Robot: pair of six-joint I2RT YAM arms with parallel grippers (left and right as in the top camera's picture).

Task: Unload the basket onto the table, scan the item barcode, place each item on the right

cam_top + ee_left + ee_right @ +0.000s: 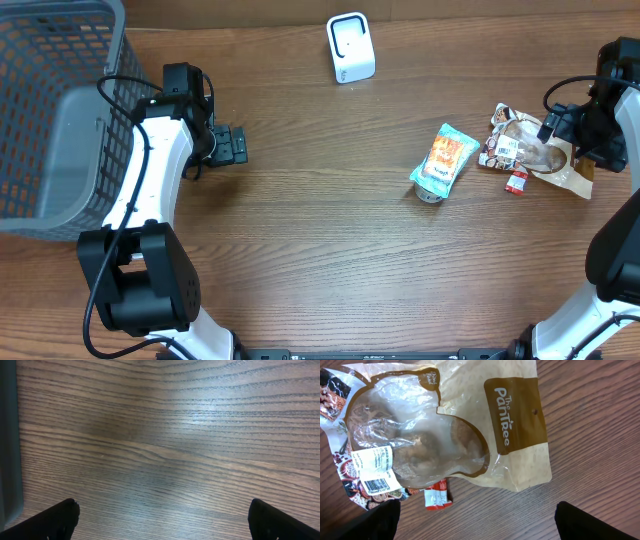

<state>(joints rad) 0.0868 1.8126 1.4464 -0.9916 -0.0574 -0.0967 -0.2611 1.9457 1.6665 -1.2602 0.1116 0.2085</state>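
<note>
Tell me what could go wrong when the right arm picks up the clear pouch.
1. The open right fingers hang over the clear pouch, which has a patterned end and a red packet beside it; they might pinch two items.
2. The barcode label sits near one end; a grip there could hide or crease it before the scanner.

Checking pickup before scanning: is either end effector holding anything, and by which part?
Nothing held. Left end effector open over the table; right end effector open above the Pantree pouch.
</note>
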